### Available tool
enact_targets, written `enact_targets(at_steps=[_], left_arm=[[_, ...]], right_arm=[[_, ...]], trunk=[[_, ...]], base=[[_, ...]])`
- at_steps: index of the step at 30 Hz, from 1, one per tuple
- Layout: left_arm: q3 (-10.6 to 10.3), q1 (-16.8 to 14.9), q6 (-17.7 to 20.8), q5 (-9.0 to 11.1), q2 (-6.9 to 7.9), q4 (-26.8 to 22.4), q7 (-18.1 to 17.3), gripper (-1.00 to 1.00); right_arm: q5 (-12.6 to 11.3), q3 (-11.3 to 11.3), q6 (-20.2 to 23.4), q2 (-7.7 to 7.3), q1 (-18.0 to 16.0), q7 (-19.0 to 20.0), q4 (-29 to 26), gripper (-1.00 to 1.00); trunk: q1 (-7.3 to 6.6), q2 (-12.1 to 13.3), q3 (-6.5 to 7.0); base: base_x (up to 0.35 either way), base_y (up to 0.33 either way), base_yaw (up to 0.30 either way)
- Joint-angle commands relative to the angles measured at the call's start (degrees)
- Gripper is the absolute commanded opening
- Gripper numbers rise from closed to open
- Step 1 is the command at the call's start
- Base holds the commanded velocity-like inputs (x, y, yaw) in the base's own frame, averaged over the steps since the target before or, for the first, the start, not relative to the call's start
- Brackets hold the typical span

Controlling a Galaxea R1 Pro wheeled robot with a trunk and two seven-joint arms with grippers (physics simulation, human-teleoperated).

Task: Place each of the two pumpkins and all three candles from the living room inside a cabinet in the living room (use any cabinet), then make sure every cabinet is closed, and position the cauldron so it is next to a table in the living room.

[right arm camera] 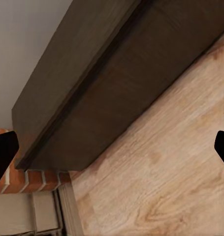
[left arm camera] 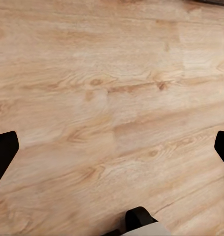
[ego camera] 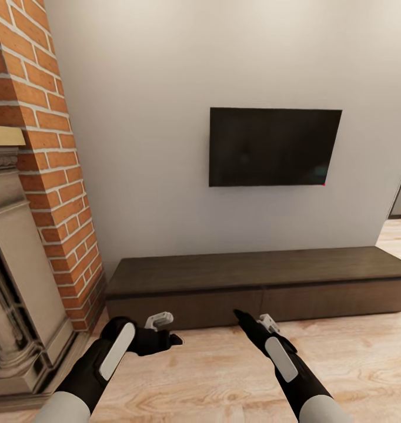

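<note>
The cabinet stands shut against the wall below the television. In front of it, left gripper and right gripper hang spread apart, holding nothing, so stowing likely remains.

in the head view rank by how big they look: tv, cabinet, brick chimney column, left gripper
1. Brick chimney column and cabinet: similar, too close to rank.
2. TV.
3. Left gripper: smallest, though it is nearest the camera.
</note>
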Motion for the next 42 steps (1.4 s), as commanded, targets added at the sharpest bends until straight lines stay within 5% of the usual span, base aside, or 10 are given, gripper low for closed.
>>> enact_targets(at_steps=[1, 4, 8, 15, 16, 18, 24, 29, 42], left_arm=[[-0.1, 0.0, 0.1, 0.6, 0.23, 0.0, 0.0, 1.0], [-0.2, 0.0, 0.1, 3.6, 0.76, 0.1, 0.0, 1.0], [-0.2, 0.0, 0.1, 5.0, 0.91, 0.2, 0.0, 1.0], [-0.2, 0.0, 0.1, 5.4, 0.89, 0.2, 0.4, 1.0], [-0.2, 0.0, 0.1, 5.3, 0.82, 0.2, 0.5, 1.0], [-0.3, 0.0, 0.1, 5.3, 0.77, 0.2, 0.6, 1.0], [-0.3, 0.0, 0.1, 5.3, 0.74, 0.2, 0.6, 1.0], [-0.5, 0.0, 0.1, 5.3, 0.66, 0.2, 0.7, 1.0], [-0.6, 0.0, 0.1, 5.4, 0.65, 0.2, 0.7, 1.0]], right_arm=[[-0.6, 0.1, -0.1, -0.03, 0.0, -0.2, -0.1, 1.0], [-1.5, -0.3, -2.3, -0.15, 0.0, 7.5, -0.1, 1.0], [-4.5, -0.8, -2.8, -0.1, 0.0, 19.2, 0.7, 1.0], [-16.8, -0.9, -1.9, -0.31, 0.0, 25.1, 3.0, 1.0], [-20.2, -0.8, -1.8, -0.51, 0.0, 27.6, 4.8, 1.0], [-22.0, -0.8, -1.8, -1.0, 0.0, 30.0, 6.6, 1.0], [-24.5, -1.0, -0.2, -2.16, 0.0, 32.2, 11.6, 1.0], [-29.0, -1.8, 4.0, -3.94, 0.0, 33.9, 13.0, 1.0], [-30.6, -2.0, 6.0, -4.62, 0.0, 37.6, 13.3, 1.0]], trunk=[[0.22, -0.4, -0.25], [0.88, -1.7, -0.79], [1.76, -3.3, -1.5], [3.3, -6.1, -2.76], [3.52, -6.5, -2.94], [3.95, -7.3, -3.3], [5.27, -9.7, -4.38], [6.37, -11.7, -5.27], [9.23, -16.9, -7.61]], base=[[0.0, 0.0, 0.0], [0.0, 0.0, 0.0], [0.0, 0.0, 0.0], [0.0, 0.0, 0.0], [0.0, 0.0, 0.0], [0.0, 0.0, 0.0], [0.0, 0.0, 0.0], [0.0, 0.0, 0.0], [0.0, 0.0, 0.0]])
